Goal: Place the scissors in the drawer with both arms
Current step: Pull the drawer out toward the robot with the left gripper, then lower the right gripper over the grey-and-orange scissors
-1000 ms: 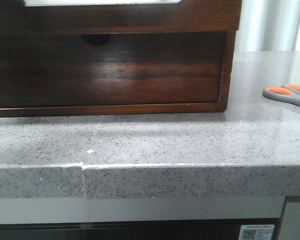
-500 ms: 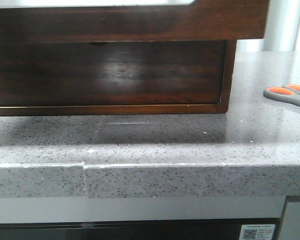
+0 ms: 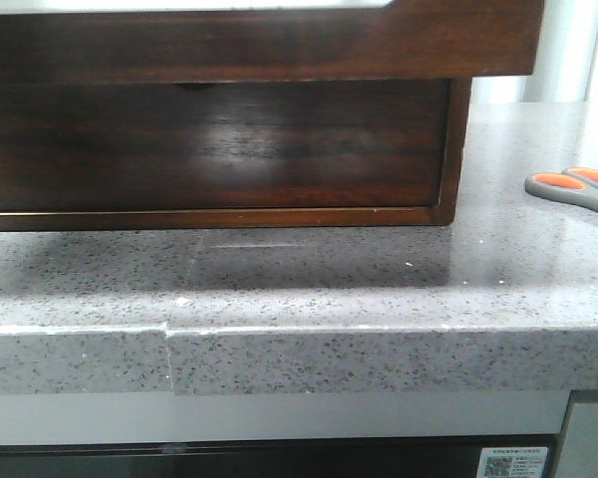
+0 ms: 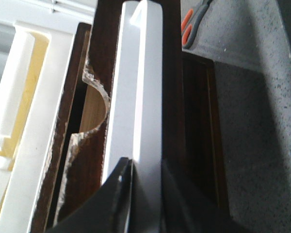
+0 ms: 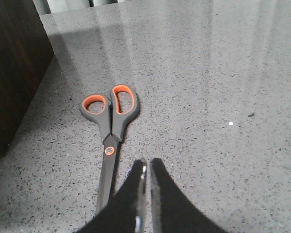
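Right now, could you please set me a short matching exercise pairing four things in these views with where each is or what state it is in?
Things:
1. scissors
2. drawer
3. left gripper
4. right gripper

States:
A. pulled out, overhanging the lower drawer front
B. lying flat on the grey countertop, blades closed
C. fingers nearly together, holding nothing, just above the counter
D. clamped on the white drawer edge

Pairs: 1-B, 2-A, 3-D, 4-C
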Robot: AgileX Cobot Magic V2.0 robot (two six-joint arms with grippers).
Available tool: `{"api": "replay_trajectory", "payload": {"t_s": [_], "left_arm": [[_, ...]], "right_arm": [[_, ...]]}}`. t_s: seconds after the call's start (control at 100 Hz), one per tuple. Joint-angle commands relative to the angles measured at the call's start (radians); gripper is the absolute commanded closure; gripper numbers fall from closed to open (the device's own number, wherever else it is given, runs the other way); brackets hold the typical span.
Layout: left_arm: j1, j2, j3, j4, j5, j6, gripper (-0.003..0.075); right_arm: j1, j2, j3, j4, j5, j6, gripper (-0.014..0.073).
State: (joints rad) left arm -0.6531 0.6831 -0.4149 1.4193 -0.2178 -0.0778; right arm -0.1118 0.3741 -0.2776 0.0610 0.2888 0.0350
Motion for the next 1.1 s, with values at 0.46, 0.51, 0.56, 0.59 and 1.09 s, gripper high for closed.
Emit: {"api": "replay_trajectory", "payload": {"t_s": [0.46, 0.51, 0.56, 0.59, 1.09], "left_arm": [[-0.010, -0.043, -0.034, -0.206, -0.216, -0.019, 0.0408], [-0.010, -0.068, -0.034, -0.243, -0.216, -0.019, 0.0407], [-0.010, -0.099, -0.034, -0.256, -0.214, -0.019, 0.0407], [-0.010, -0.118, -0.034, -0.267, -0.210, -0.019, 0.0407], [-0.010, -0.330, -0.034, -0.492, -0.128, -0.019, 0.0407]], "right_arm": [[0.000, 0.015, -0.036, -0.002, -0.069, -0.003, 0.0636], [0.000, 0.015, -0.036, 0.017, -0.059, -0.003, 0.0636], [0.000, 0.015, -0.036, 0.030, -0.043, -0.003, 0.0636], [0.002, 0.017, -0.038, 0.031, -0.039, -0.003, 0.0636], [0.081, 0.427, -0.416, -0.015, 0.217, -0.035, 0.0320]]}}
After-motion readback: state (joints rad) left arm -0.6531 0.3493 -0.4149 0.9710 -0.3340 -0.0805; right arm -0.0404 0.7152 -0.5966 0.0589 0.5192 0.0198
